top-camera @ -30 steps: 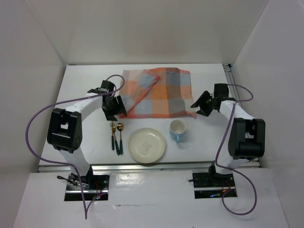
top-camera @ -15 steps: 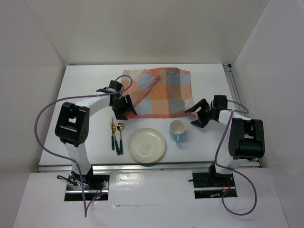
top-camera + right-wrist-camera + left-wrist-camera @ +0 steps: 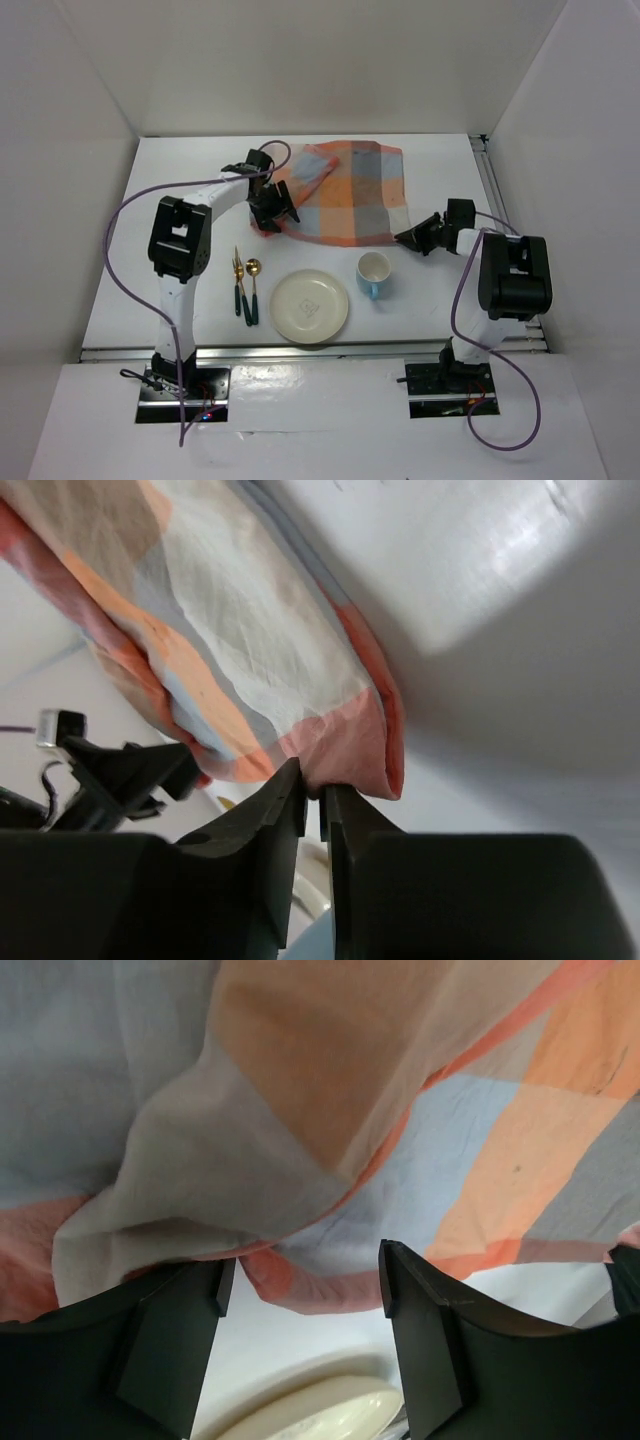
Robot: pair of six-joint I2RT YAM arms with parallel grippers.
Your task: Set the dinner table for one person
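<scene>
On the white dinner table [image 3: 180,200] lies an orange-and-blue-grey checked cloth [image 3: 345,195], its left part folded over. My left gripper [image 3: 280,212] stands open at the cloth's near left edge. In the left wrist view the cloth's hem [image 3: 310,1285] lies between the tips of the left gripper [image 3: 305,1275], the left finger pushing against the cloth. My right gripper [image 3: 408,238] sits low at the cloth's near right corner. In the right wrist view the right gripper [image 3: 312,798] is shut on that pink corner of the cloth [image 3: 340,745].
A cream plate [image 3: 311,306] sits near the front edge. A light blue cup [image 3: 373,273] stands to its right, just in front of the right gripper. A fork [image 3: 238,285] and a spoon [image 3: 252,290] lie left of the plate. Metal rails [image 3: 487,175] edge the table.
The left gripper moved away and rightward onto the cloth's left edge, staying open. The right gripper dropped toward the cloth's near right corner and closed on it.
</scene>
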